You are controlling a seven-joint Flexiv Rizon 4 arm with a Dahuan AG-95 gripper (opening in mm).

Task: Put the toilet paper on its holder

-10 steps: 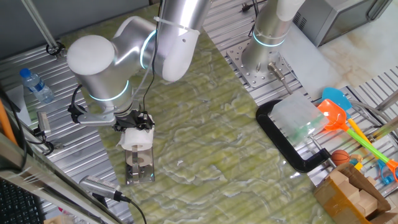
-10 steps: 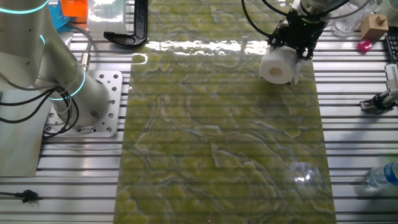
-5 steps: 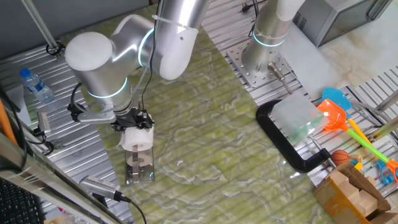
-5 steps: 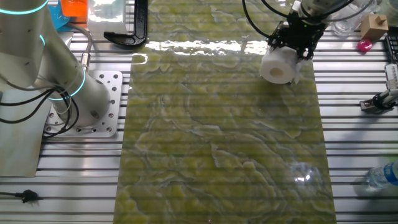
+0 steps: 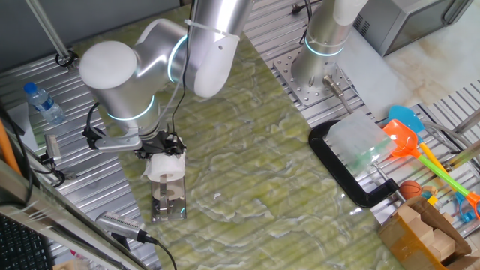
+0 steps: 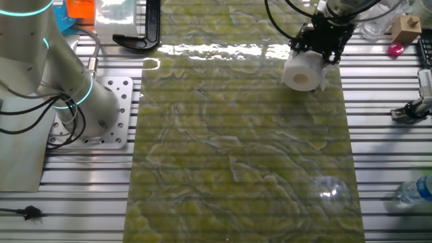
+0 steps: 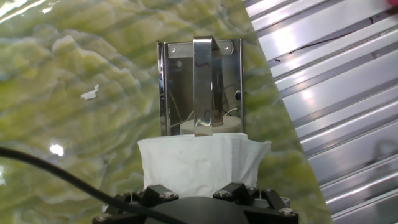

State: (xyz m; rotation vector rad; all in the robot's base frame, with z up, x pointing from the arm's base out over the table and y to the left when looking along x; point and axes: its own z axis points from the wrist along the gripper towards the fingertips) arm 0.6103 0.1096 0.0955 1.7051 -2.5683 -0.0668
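the gripper (image 7: pixel 198 196) holds the toilet paper (image 7: pixel 196 162) clamped, at the free end of the holder's bar near the mat's edge. the core should line up with the horizontal bar before sliding on sideways.

The toilet paper (image 5: pixel 166 167) is plain white, and the holder (image 7: pixel 199 87) is mirror-bright silver metal that reflects dark shapes. Under both lies a mat (image 6: pixel 236 155) mottled in yellow-green and pale cream — a marbled, wavy pattern with glossy white glare. The table (image 6: pixel 385 155) is ribbed silver-grey. The arm (image 5: pixel 120 75) is silver-white with a glowing cyan ring; the gripper (image 5: pixel 159 145) is black. Farther off — a black C-clamp (image 5: pixel 346 174), an orange scoop (image 5: pixel 403 139) and a clear bottle with a blue cap (image 5: pixel 41 102).
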